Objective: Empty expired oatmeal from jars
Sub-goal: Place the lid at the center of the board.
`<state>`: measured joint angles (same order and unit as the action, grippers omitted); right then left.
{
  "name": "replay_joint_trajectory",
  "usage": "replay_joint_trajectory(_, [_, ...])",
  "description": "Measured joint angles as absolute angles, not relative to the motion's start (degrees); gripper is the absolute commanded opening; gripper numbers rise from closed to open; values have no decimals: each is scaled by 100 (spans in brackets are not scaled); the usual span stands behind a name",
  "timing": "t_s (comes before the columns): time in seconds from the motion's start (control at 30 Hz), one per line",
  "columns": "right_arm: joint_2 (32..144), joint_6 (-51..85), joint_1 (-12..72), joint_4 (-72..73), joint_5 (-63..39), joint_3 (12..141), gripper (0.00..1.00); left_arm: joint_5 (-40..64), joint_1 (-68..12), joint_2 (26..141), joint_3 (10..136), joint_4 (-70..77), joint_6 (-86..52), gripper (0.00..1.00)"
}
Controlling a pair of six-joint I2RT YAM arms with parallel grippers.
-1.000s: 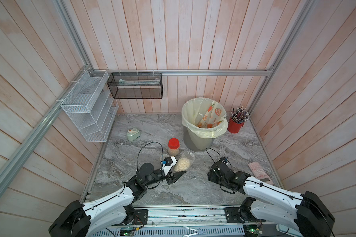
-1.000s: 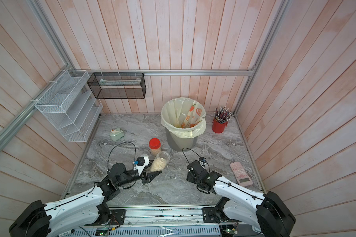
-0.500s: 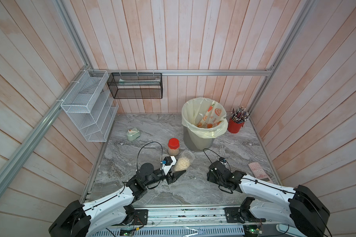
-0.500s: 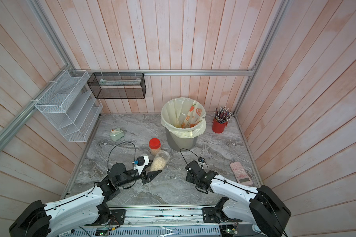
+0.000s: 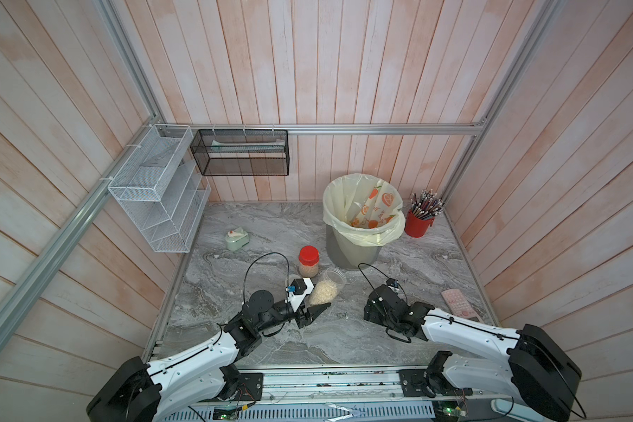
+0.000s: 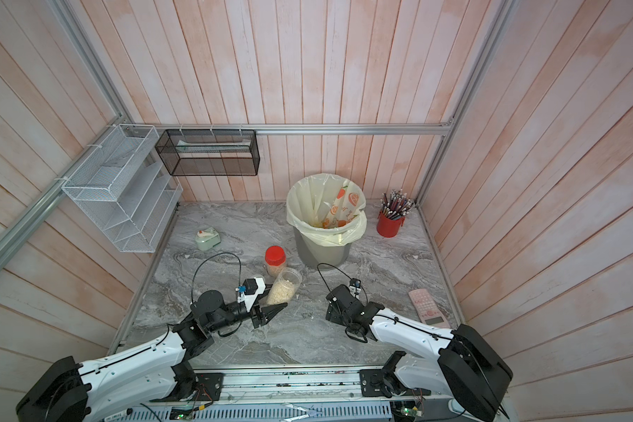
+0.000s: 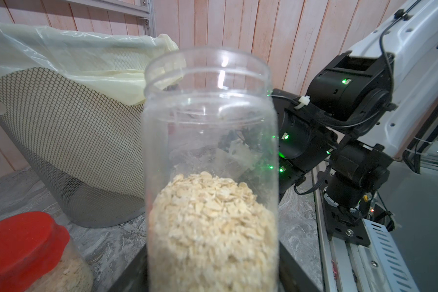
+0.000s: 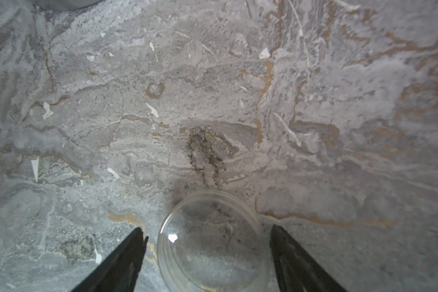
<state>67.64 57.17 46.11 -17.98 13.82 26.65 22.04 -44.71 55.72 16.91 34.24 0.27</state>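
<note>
One jar is uncapped and in hand. The left gripper stays clamped on its lower body, no change there. The oatmeal fills roughly the lower half and the mouth is bare. In both top views the jar leans, mouth toward the bin.

What's new: the right gripper has spread its jaws, which were much closer together a second ago. The clear lid lies flat on the table between the fingers with a gap on both sides, so it's let go and nothing is held. We read that as uncapping finished. The pour is next and not begun.

Around it: the red-lidded jar stands capped just beside the held one, on the bin side, with oatmeal inside. We can't find a third jar in any view. The bin sits beyond, yellowish bag over its rim, orange-printed wrapper inside.

In the way, as we judge it:
- The bin looks taller than the jar, so we need lift before tipping.
- The red-lidded jar is close to the straight line.
- The right arm sits low near the bin's front and should back off.

The pencil cup, pink calculator and green gadget are well clear.
</note>
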Motion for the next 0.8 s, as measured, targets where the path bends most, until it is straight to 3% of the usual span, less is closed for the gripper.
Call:
replay_joint_trajectory(0.13, [6735, 5690, 4611, -2086, 1387, 2775, 98, 2202, -4471, 5568, 1691, 3402, 43, 0])
replay_joint_trajectory(0.6, [5579, 5391, 4615, -3140, 1619, 3817, 98, 2200, -4469, 5540, 2178, 2840, 213, 0])
replay_joint_trajectory(0.8, [5103, 4873, 4615, -3063, 1170, 4036, 98, 2202, -4248, 5599, 2659, 2530, 349, 1])
